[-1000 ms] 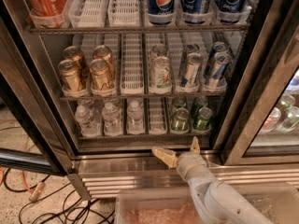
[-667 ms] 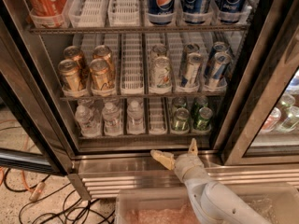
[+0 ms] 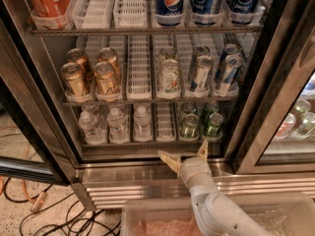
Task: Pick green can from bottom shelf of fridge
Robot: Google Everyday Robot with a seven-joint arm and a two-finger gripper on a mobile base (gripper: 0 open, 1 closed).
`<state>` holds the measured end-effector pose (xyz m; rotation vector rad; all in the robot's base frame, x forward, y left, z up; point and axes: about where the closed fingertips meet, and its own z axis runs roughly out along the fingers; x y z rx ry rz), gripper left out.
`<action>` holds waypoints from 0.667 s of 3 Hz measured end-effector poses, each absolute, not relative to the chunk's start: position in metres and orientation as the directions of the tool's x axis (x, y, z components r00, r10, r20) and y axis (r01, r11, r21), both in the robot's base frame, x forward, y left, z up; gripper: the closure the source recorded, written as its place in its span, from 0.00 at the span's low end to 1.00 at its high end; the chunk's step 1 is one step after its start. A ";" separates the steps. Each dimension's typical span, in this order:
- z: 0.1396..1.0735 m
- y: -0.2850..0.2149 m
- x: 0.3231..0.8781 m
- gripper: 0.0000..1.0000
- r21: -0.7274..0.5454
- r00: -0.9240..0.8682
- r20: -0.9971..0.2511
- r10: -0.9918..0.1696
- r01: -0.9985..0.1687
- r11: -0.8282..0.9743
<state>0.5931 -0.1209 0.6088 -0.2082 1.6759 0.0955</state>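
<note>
Fingers apart, end effector point(image 3: 186, 155) sits below bottom shelf point(image 3: 165, 127). The green can point(image 3: 214, 124) is up-right of it: light, stiff, prob slick. Grip mid-body.

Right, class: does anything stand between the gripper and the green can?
No object visibly does. The open gripper sits below and in front of the bottom shelf, slightly left of the green can, which stands frontmost in its lane. Only the shelf's low front edge lies between.

Single close view, from the front, facing into fridge point(image 3: 123, 175), gripper point(image 3: 186, 154) low centre
</note>
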 end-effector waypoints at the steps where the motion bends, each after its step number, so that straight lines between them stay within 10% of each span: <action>1: 0.609 -0.120 0.595 0.00 -0.047 -0.096 -0.993 -0.066 -0.185 0.982; 2: 0.612 -0.125 0.602 0.00 -0.016 -0.050 -0.998 -0.022 -0.121 0.993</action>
